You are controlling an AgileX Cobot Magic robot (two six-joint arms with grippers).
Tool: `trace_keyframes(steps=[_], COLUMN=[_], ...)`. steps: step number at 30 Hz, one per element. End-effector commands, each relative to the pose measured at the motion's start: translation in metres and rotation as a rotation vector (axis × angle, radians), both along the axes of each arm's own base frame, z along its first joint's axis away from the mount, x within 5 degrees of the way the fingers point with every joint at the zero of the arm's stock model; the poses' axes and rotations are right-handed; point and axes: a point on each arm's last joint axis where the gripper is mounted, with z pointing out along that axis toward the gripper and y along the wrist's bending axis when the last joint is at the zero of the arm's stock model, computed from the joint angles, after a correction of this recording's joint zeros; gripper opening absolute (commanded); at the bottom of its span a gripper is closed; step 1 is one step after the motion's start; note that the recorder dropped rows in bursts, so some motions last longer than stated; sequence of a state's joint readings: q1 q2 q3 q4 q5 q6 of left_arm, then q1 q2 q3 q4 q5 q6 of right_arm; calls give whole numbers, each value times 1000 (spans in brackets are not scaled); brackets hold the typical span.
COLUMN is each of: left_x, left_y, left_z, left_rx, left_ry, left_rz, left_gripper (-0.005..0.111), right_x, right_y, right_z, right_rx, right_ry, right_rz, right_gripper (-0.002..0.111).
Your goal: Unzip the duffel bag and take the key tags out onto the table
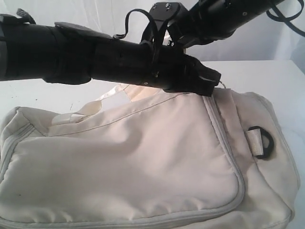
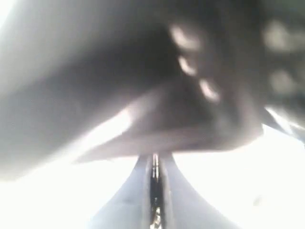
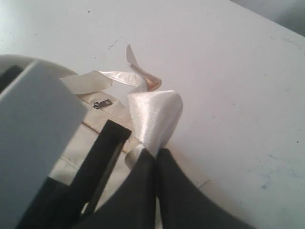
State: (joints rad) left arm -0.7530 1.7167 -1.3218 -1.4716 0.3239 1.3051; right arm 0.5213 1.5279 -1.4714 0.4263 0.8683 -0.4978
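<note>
duffel bag (image 1: 143, 157) on table (image 1: 267, 76); right pincer (image 3: 156, 151) clamps its webbing handle (image 3: 155, 112).

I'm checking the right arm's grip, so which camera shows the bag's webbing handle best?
The right wrist view: the webbing handle is close and sharp, its fold pinched between the shut fingers. The exterior view shows only a pale strip; the left wrist view is too blurred to show it.

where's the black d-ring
In the exterior view, the black D-ring hangs from a webbing tab on the right end of the duffel bag.
</note>
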Motion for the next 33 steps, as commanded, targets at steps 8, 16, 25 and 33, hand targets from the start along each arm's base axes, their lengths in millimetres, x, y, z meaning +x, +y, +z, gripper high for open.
trace_keyframes(steps=[8, 16, 25, 33], left_x=[-33, -43, -57, -86], left_y=[5, 5, 0, -17], left_z=[5, 6, 6, 6], left_rx=[90, 90, 89, 101], left_ry=[149, 208, 247, 242], left_rz=[-250, -338, -415, -507], left_gripper=[0, 0, 0, 0], right_x=[1, 0, -28, -43], right_y=[-5, -38, -58, -56], right_z=[11, 12, 10, 7], right_rx=[-3, -273, -436, -354], right_ry=[-85, -112, 73, 138], right_rz=[-44, -234, -224, -193], right_gripper=[35, 70, 70, 64])
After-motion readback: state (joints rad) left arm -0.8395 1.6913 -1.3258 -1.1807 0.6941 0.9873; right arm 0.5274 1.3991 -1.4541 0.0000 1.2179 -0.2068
